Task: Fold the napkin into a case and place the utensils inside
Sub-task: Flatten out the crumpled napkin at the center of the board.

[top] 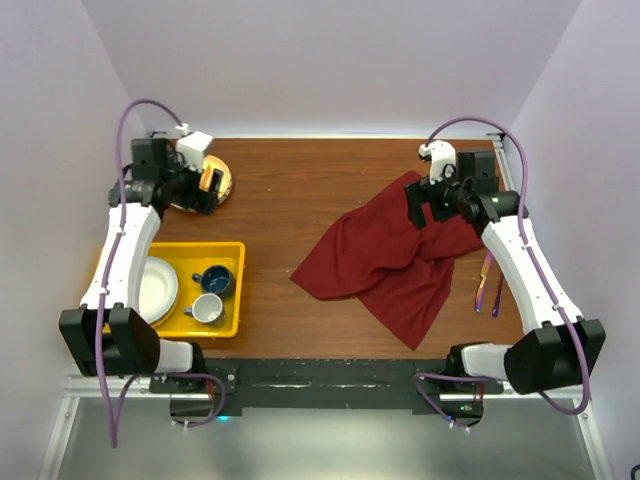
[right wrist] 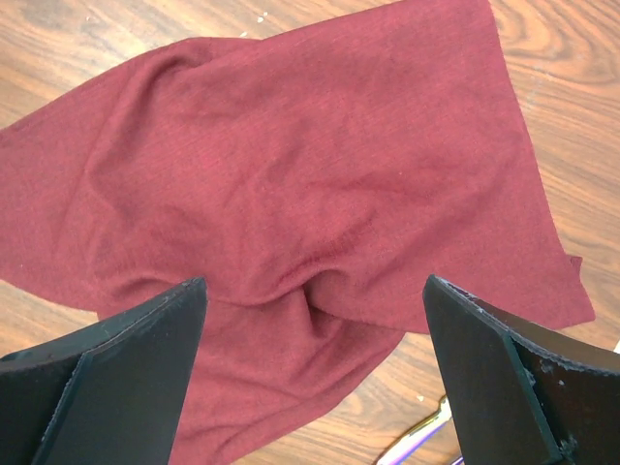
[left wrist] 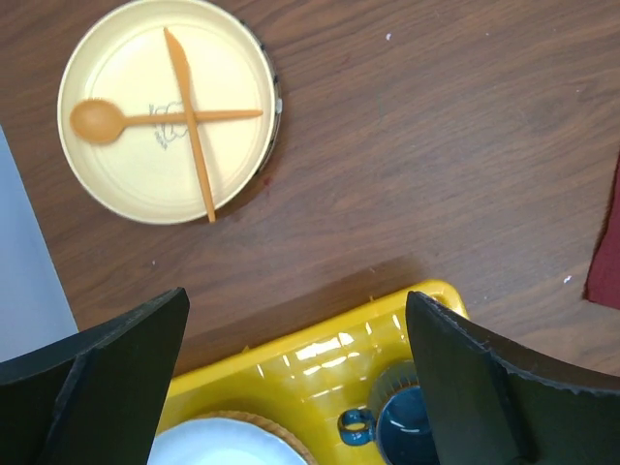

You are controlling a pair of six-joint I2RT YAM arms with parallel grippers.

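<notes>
Views from overhead and from both wrists of a brown wooden table [top: 280, 200], with both arms raised above it. The napkin [top: 385, 262], dark red, is shown lying loose and rumpled on the right half of the table, unfolded, with a deep crease across its middle. The utensils [top: 489, 285], slim and purple-sheened, are seen on the bare wood just beside the napkin's right edge. They are partly covered by the right forearm in the top view, and only a tip is caught at the lower edge of the right wrist view. The right gripper [right wrist: 315, 281] is held above the far part of the napkin, clear of the cloth, its jaws spread wide with nothing between them. The left gripper [left wrist: 297, 295] is likewise spread wide and empty, held above the far left of the table. Below it, a cream plate [left wrist: 126, 184] is shown bearing an orange spoon [left wrist: 97, 119] crossed by a second orange piece [left wrist: 191, 126]. Nearer the arm bases, a yellow tray [top: 190, 255] is shown holding a white plate [top: 155, 290], a dark blue cup [top: 214, 281] and a pale cup [top: 207, 310]. Tray and napkin are set well apart.
</notes>
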